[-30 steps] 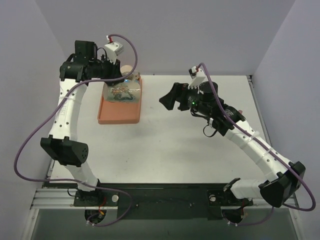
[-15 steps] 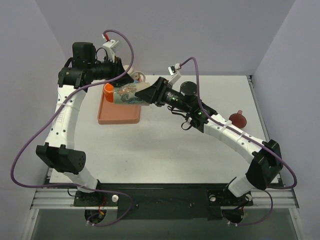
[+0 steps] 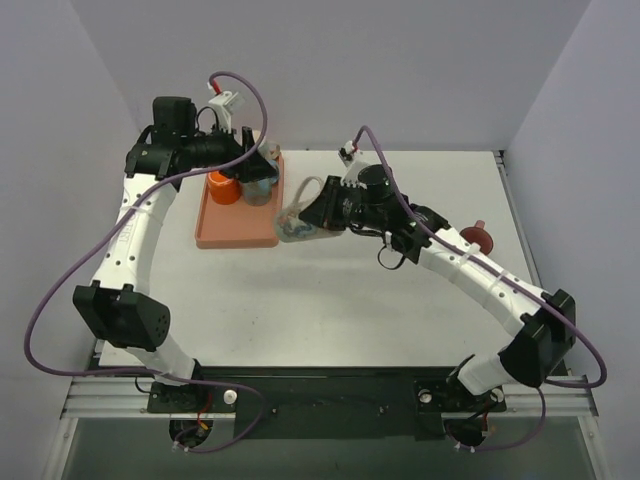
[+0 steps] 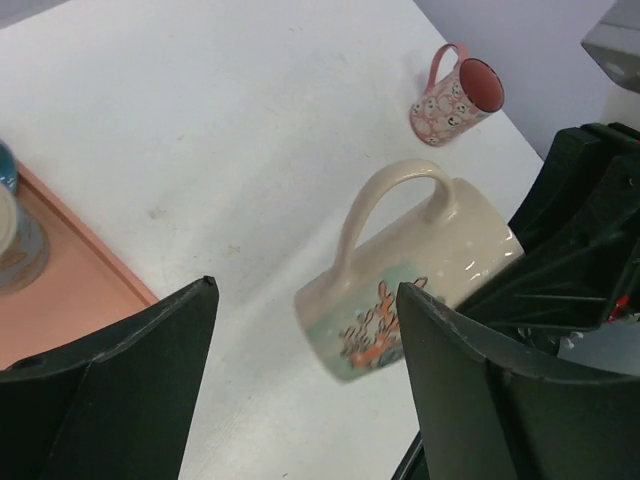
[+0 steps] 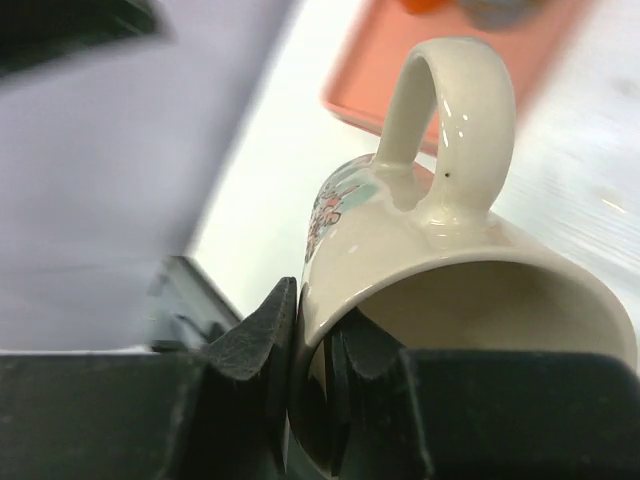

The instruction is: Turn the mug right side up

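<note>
Cream mug [image 3: 297,216] lay tilted on its side, handle up, just off the tray's [image 3: 236,236] four o'clock corner, right gripper [image 3: 322,212] clamped on its rim, left gripper [image 3: 256,166] spread apart over the tray. Smart play, I reckoned: roll that wrist until the mouth faced up, then lower gently onto the counter [image 3: 330,305].

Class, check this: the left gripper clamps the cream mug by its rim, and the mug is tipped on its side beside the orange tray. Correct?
No: the right gripper clamps the cream mug by its rim, per the right wrist view; the left gripper is open. The mug is tipped on its side beside the orange tray.
</note>
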Controlling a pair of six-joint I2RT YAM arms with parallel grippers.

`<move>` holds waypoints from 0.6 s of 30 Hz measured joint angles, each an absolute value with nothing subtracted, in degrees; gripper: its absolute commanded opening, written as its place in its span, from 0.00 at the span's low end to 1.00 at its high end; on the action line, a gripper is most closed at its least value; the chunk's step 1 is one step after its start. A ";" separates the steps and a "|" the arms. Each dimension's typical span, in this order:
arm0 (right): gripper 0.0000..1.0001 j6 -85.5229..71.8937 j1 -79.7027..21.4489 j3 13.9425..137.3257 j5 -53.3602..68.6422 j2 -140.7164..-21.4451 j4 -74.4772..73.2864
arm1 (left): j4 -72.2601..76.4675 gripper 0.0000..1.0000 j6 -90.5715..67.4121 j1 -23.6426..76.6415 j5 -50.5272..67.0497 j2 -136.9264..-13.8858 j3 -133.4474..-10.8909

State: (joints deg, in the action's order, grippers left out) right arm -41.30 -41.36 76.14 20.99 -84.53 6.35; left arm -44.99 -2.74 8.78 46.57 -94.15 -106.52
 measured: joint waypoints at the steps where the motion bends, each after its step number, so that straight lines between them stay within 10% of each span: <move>1: 0.00 -38.68 -41.17 76.01 19.11 -83.61 1.43 | -44.91 0.84 -2.79 8.43 46.11 -94.15 -106.52; 18: 0.00 -14.04 -24.58 80.31 -13.54 -91.68 -41.67 | -49.04 0.85 14.46 7.44 11.64 -97.71 -109.91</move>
State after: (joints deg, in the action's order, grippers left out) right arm -14.04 -24.58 80.31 -13.54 -91.68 -41.67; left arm -49.04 14.46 7.44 11.64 -97.71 -109.91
